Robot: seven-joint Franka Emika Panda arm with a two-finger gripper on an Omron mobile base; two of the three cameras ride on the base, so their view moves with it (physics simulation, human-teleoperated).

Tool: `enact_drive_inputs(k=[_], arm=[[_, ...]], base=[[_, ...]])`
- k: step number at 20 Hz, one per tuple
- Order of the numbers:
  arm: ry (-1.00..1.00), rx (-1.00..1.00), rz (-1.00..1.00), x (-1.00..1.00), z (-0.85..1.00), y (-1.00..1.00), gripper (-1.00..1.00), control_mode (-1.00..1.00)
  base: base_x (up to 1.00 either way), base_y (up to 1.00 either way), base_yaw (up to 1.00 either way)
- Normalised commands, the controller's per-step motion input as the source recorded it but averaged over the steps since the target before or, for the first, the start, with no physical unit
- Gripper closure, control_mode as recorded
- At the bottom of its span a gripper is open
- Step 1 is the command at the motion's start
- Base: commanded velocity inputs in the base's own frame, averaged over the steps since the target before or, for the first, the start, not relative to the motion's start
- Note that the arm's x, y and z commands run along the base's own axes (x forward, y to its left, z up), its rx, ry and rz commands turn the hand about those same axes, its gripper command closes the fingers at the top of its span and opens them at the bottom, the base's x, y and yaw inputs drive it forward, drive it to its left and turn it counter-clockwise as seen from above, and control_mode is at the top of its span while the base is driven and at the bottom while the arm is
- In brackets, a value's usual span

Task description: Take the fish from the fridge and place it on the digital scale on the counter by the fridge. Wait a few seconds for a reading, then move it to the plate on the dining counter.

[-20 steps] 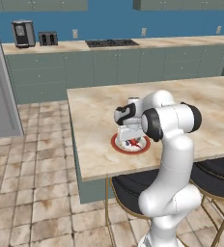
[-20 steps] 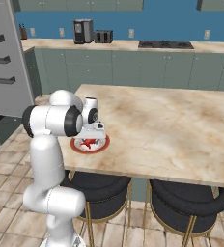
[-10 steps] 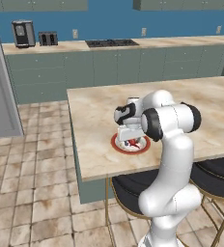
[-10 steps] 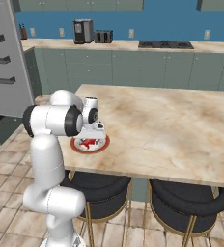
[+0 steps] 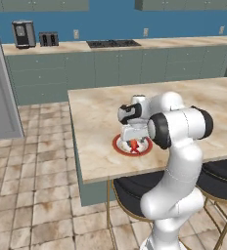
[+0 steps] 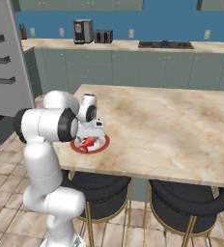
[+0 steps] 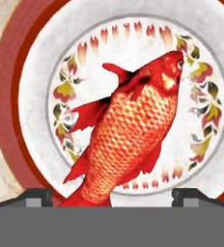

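Marbled dining counter carries the gripper, its fingers spread wide just above the fish, which lies on the plate. Lifting off crookedly could let a fingertip drag the fish off.

Dining counter bare around plate; gripper directly above fish.
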Motion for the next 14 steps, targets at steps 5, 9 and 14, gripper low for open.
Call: enact_drive_inputs(k=[5, 9, 14], arm=[[-0.25, 0.05, 0.04, -1.00, 0.61, -0.14, -1.00, -1.00], [-0.23, 0.02, 0.03, -1.00, 0.68, -0.14, -1.00, -1.00], [-0.19, 0.00, 0.01, -1.00, 0.79, -0.01, -1.00, -1.00]], base=[[0.00, 0.00, 0.00], [0.00, 0.00, 0.00], [0.00, 0.00, 0.00]])
